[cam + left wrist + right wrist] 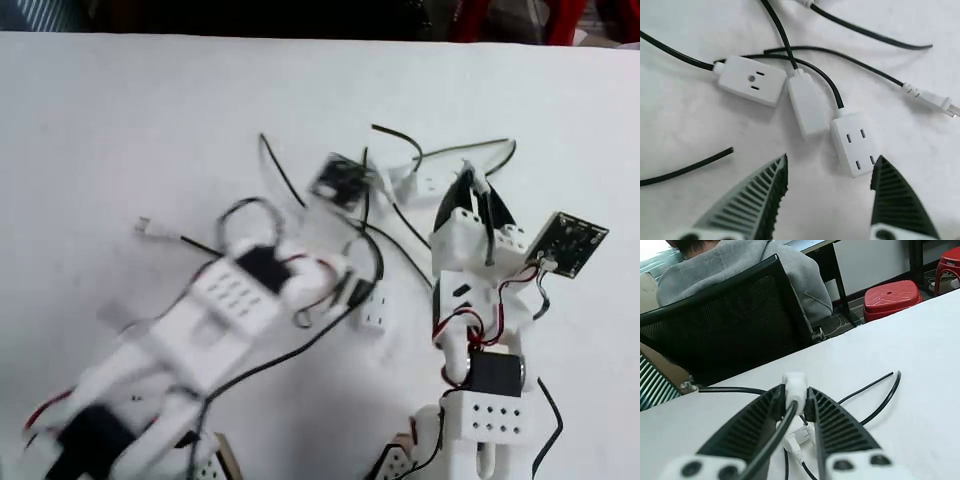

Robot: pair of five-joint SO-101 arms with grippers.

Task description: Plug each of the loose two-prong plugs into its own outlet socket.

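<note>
**Left claw** (832, 160): wide open, nothing held. Ribbed fingers (765, 195) hang above the table (680, 120).

**Four-slot socket block** (852, 142): lies flat, slots up and all four empty. It sits partly under the gap, nearer one finger than the other, with no contact that I can make out. I take this block as my mark.

- Just beside the block, touching or nearly so, is an oblong white cord end (807, 102) with its face hidden.
- Beyond that lies a single-face socket (750, 80), face up and nothing in it.
- On the block's other side, apart from it, a loose two-prong plug (932, 100) lies flat, its cord running back past the block.

**Right claw** (795, 392): closed on a white plug (795, 382) and carried clear of the table, the cord running back between the fingers. The prongs are hidden, so I cannot tell which way they face. Seen from above, this arm's tip stands well apart from what I take to be the same block (375, 315), on its far side.

**Step, as I judge it:** one plug is in hand and its socket is about to be steadied; the held plug is not mated yet.

**Next move calls for:**
- The left claw drops and pinches the block across its sides, leaving the slots uncovered.
- The right claw brings the plug over the block, squares the prongs to one slot pair and presses straight.
- An unpinned block will likely skate on the smooth tabletop.
</note>
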